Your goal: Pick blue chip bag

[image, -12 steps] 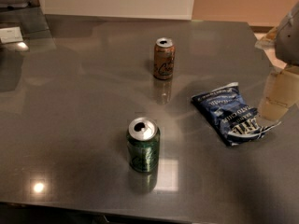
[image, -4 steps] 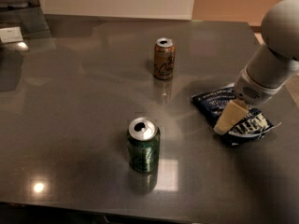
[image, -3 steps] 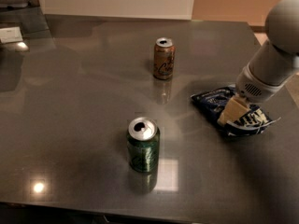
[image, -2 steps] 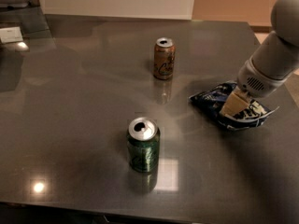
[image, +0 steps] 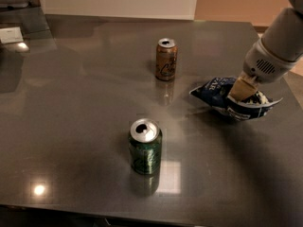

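Likely an office kitchenette: dark glossy counter [image: 71, 103], pale wall [image: 118, 1] behind, pincer [image: 240, 90] at the blue chip bag [image: 216, 92].

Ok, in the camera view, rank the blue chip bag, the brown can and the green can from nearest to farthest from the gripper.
The gripper is at the right of the view, closed on the bag.
1. blue chip bag: right side, in the gripper's grasp.
2. brown can: upright, centre, farther back.
3. green can: upright, front centre, farthest.
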